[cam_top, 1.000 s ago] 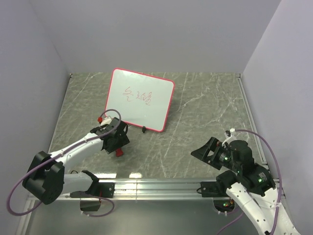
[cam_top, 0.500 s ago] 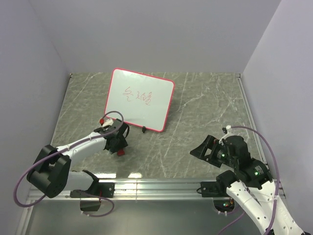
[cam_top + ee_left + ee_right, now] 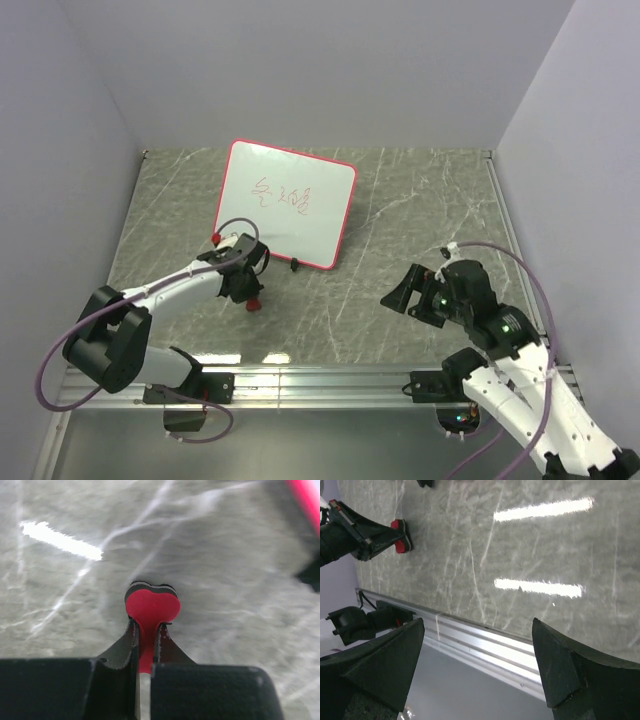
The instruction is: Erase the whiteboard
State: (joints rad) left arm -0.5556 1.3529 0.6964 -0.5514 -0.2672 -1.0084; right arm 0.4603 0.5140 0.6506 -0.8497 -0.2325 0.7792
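Left claw (image 3: pixel 146 630) pinches the red eraser block (image 3: pixel 151 605) low over the tabletop (image 3: pixel 420 210), just beside the near-left corner of the whiteboard (image 3: pixel 288 215), presumably ready to wipe its scribbles (image 3: pixel 280 197); right claw (image 3: pixel 405 295) is spread wide, empty and well apart.

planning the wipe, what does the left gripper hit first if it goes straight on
Probably the table: the left gripper, shut on the eraser, points at bare marble. The whiteboard lies off to the side of that line.
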